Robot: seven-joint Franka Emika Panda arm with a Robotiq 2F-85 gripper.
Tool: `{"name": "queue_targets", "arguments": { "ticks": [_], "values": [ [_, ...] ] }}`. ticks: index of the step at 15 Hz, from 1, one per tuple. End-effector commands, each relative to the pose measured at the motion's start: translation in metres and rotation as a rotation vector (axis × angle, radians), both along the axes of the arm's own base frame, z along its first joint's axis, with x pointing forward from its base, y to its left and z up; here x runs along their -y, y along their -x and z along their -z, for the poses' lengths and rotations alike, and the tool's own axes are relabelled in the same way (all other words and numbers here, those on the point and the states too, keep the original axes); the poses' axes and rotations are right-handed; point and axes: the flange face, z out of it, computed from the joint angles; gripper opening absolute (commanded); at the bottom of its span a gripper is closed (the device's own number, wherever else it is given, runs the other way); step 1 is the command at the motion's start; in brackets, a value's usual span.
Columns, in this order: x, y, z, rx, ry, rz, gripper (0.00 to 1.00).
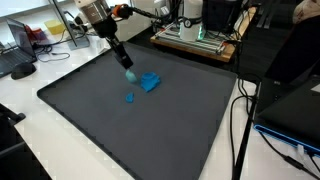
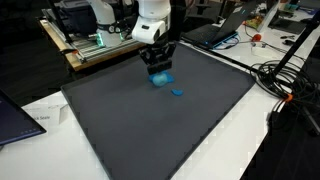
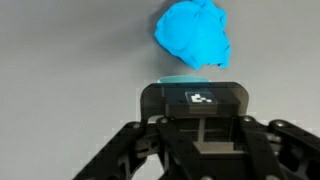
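In the wrist view the gripper [image 3: 195, 108] is nearest the lens and fills the lower edge. Its fingertip is a black block [image 3: 168, 98] that bears a small white mark, and a pale teal strip of the thing it holds shows along the block's far edge. Just beyond lies a blue lump [image 3: 195, 32] on the grey mat [image 3: 60, 50]. The teal edge does not touch the lump.

In an exterior view, bare white table [image 1: 50, 142] lies nearest, with cables [image 1: 240, 130] trailing at the near right. The mat [image 1: 120, 135] covers most of the table. The gripper [image 1: 125, 67] slants down from the far left, its teal-tipped end just left of the blue lump [image 1: 150, 82]. A small blue piece [image 1: 130, 97] lies nearer, apart from the lump.

In an exterior view, a dark laptop [image 2: 12, 118] sits at the near left. The gripper [image 2: 160, 60] stands over the far part of the mat [image 2: 150, 130], with the blue lump [image 2: 162, 78] just behind the teal thing it holds. The small blue piece [image 2: 177, 91] lies to the near right of the lump, not touching it.
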Motion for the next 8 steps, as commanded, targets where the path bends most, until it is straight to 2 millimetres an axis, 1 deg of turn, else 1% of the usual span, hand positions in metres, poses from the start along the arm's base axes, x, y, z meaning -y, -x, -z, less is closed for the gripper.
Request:
{"name": "queue_targets", "arguments": {
  "ticks": [1,5,8],
  "values": [
    [-0.011,0.009,-0.009,0.065,0.015,0.002,0.21],
    [-0.02,0.006,-0.011,0.134,0.03,0.004,0.21],
    [-0.023,0.003,-0.013,0.167,0.031,0.01,0.21]
  ]
}}
